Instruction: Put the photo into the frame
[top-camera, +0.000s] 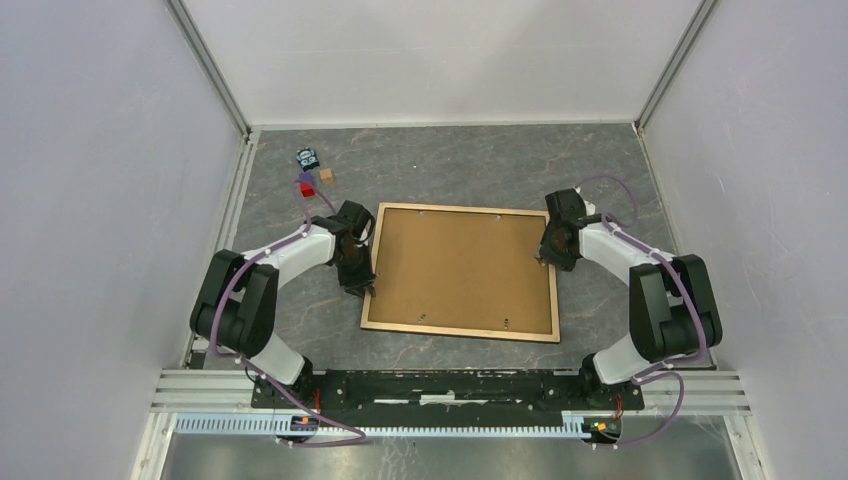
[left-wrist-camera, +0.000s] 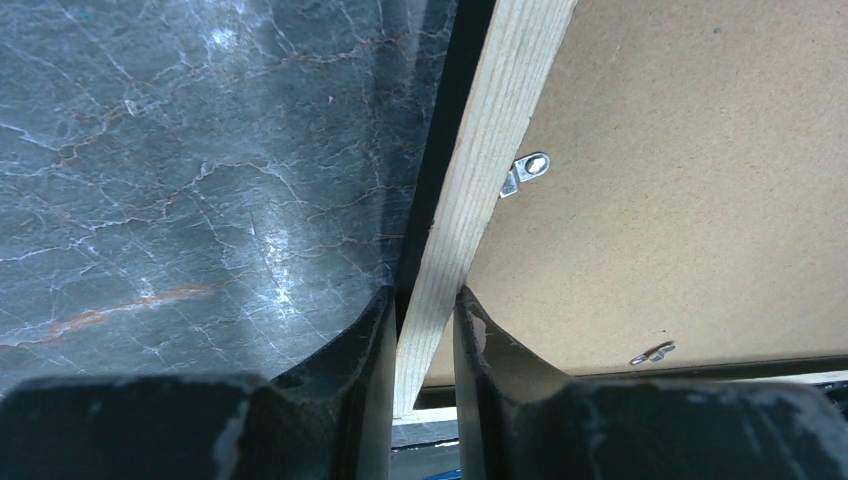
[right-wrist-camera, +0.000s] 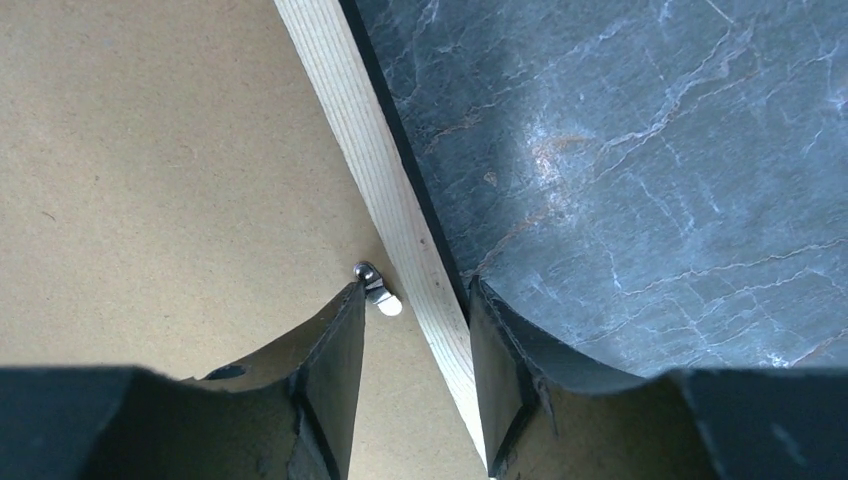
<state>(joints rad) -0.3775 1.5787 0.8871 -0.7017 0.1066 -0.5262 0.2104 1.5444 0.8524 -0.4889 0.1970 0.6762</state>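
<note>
The rectangular light-wood picture frame (top-camera: 460, 331) lies back-up between the arms, long axis running arm to arm, with the left gripper (left-wrist-camera: 423, 295) clamping its left rail, the right gripper (right-wrist-camera: 415, 285) loosely straddling its right rail, and the photo unseen.

I count one frame (top-camera: 460, 331) on the table (top-camera: 600, 160) and one brown board (top-camera: 460, 265) inside it. Near the far left corner of the table sit three small things: one red block (top-camera: 307, 188), one little wooden cube (top-camera: 327, 176) and one blue and black thing (top-camera: 307, 158). I see two metal clips (left-wrist-camera: 528, 172) by my left gripper (left-wrist-camera: 424, 295) and one by my right gripper (right-wrist-camera: 415, 290).
</note>
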